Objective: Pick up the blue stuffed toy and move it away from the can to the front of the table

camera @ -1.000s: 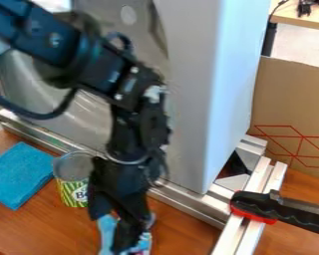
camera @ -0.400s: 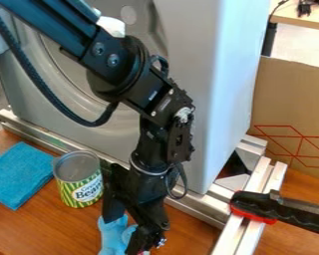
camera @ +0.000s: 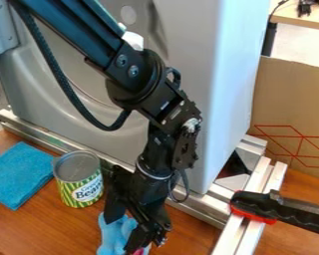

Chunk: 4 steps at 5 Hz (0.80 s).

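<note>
- Nearest us, at about half past six, we see a light-blue thing (camera: 109,234) with a pink patch; the bottom edge cuts it off and the black end effector (camera: 121,236) partly covers it, so we can't make out its full shape.
- The end effector is spread, one finger on either side of the blue thing; we can't tell whether they touch it.
- Toward half past four, a black-and-red handle (camera: 258,205) lies over pale metal rails (camera: 236,233), its far end cut off.
- From the blue thing, the green-striped can (camera: 80,189) stands upright at eleven o'clock on the wooden tabletop (camera: 36,226), just beside the blue cloth (camera: 17,174).
- The arm (camera: 132,69) enters at eleven, slopes down toward five, bends, then hangs steeply toward seven.
- Behind it we see a grey appliance (camera: 215,74), partly hidden.
- At three o'clock: cardboard (camera: 292,94), cropped.
</note>
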Each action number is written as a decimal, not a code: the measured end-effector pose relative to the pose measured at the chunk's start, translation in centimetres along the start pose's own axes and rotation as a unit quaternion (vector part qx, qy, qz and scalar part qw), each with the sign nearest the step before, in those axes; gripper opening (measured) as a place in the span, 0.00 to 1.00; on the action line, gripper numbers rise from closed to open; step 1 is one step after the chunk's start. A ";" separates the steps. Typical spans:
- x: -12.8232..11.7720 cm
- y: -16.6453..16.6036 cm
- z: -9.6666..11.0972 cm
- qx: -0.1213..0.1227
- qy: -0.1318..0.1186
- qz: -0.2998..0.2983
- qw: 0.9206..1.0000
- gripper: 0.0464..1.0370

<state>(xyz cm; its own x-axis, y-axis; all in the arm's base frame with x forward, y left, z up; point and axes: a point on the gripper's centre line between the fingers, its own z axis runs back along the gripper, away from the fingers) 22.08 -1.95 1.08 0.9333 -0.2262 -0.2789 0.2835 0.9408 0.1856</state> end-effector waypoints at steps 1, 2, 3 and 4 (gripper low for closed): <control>0.2 0.0 -0.1 -0.001 -0.004 0.004 1.000 0.47; 0.0 -0.1 -0.1 -0.003 0.001 0.004 1.000 0.21; -0.4 -0.3 0.3 -0.012 -0.005 0.000 1.000 0.12; -1.3 0.0 3.1 -0.021 -0.049 0.016 0.998 0.08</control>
<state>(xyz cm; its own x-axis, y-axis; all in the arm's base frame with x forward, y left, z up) 21.52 -2.42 4.34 0.9594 -0.2179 -0.1788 0.2459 0.9572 0.1528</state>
